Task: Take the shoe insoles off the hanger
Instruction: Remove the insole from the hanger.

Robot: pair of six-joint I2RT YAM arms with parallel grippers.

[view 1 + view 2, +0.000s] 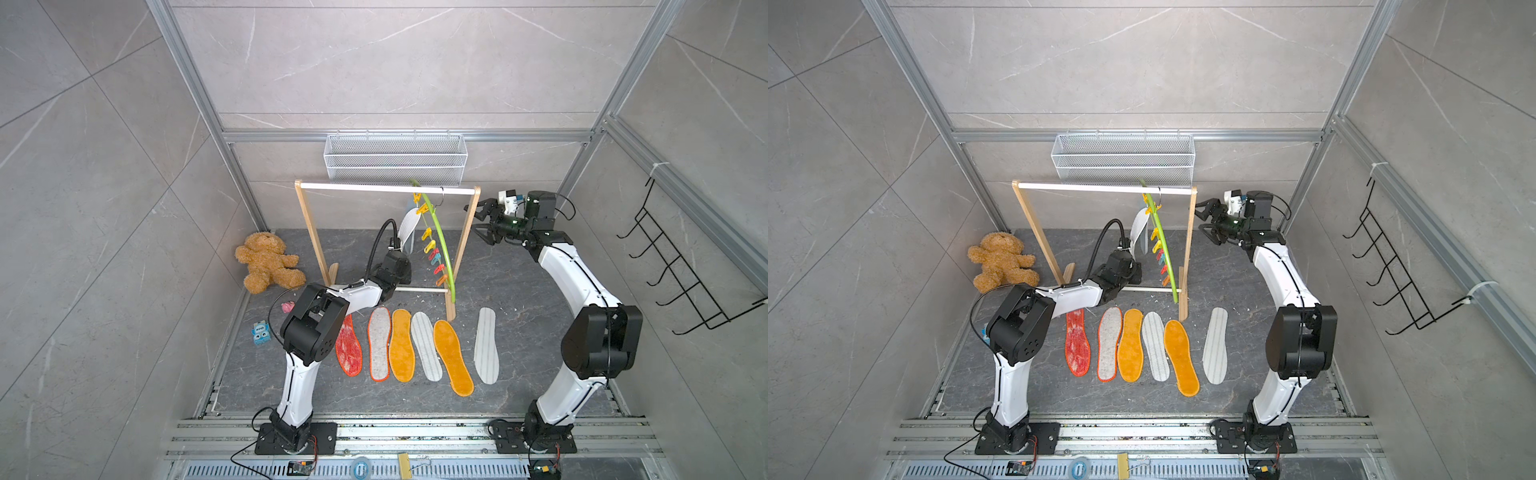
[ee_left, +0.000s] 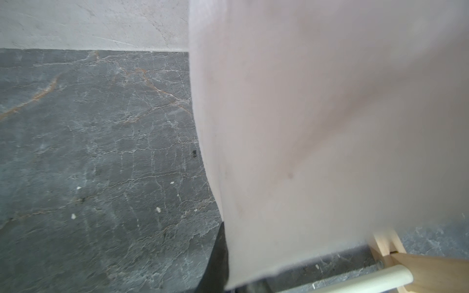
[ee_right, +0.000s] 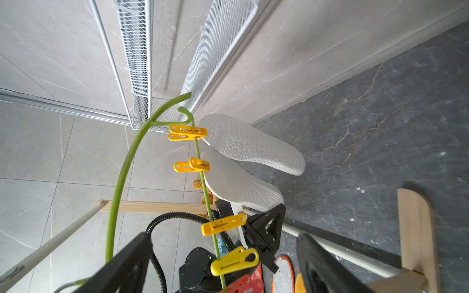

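1. In both top views the green hanger point(image 1: 440, 237) hangs from the wooden rack point(image 1: 386, 189) in the upper middle of the frame. Two insoles hang from it, and a row of six insoles point(image 1: 453, 357) lies on the table point(image 1: 519, 332) in the lower middle.
2. The left claw point(image 3: 242, 215) is clamped on the lower end of the smooth white insole point(image 3: 241, 182). The insole's top end is held in a yellow clip point(image 3: 199, 165).
3. The right claw point(image 1: 482, 219) has its jaws apart and holds nothing. It sits right of the rack's post, apart from the hanger, so nothing steadies the bar.
4. Likely risk: if the clip keeps its bite during a pull, the whole hanger could swing, slide along the rail or unhook.
5. A hard tug could also tip the light rack, or the bending insole could slip out of the claw.
6. The dimpled insole point(image 3: 253, 144) hangs just beside the held one and could be knocked loose.
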